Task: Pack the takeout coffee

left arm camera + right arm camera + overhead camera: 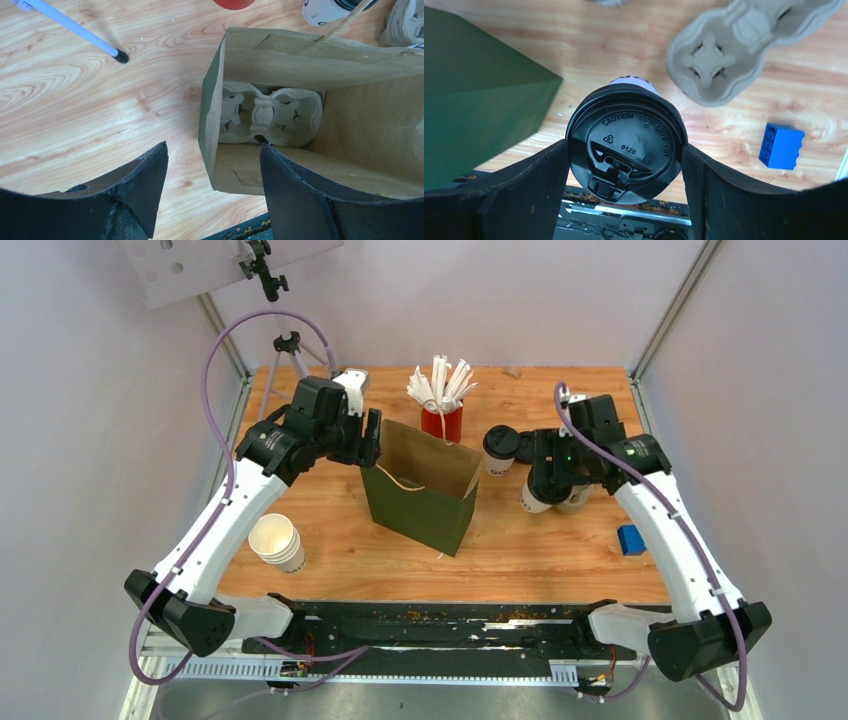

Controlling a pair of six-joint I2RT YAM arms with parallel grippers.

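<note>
The right gripper (625,146) had both fingers pressed against the takeout coffee (626,135), right of the green paper bag (420,505), with bare wood between them. We read "CAUTION CONTENTS HOT" and "0126" on its black lid (644,120). At the bag's left rim the left gripper (213,147) stood spread, one finger outside, one over the open mouth, a gap on either side of the wall. A pulp cup carrier (270,112) lay at the bottom; another (724,55) sat near the cup.
</note>
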